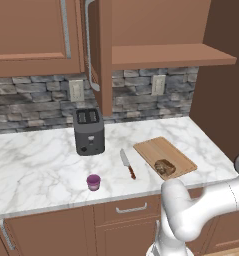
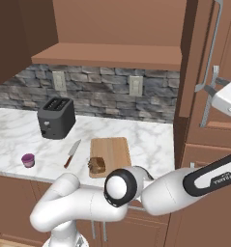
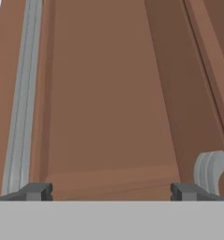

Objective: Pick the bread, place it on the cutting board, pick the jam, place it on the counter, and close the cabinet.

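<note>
The claw (image 3: 111, 191), jaws spread wide, faces the reddish-brown wooden cabinet door (image 3: 108, 93), while the dark-brown crusty bread (image 1: 164, 167) lies on the tan wooden cutting board (image 1: 156, 148), the purple jam jar (image 1: 93, 182) at its nine o'clock on the white marble desk (image 1: 36, 160).

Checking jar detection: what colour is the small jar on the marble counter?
Purple-magenta, paler lilac top: small squat jam jar, clearest in the left base view.

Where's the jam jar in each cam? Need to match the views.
Left base view: jam on the counter, front, left of the knife.
Right base view: far left near the counter edge.
Hand view: faces the cabinet door instead.
Shared landmark: toaster.
</note>
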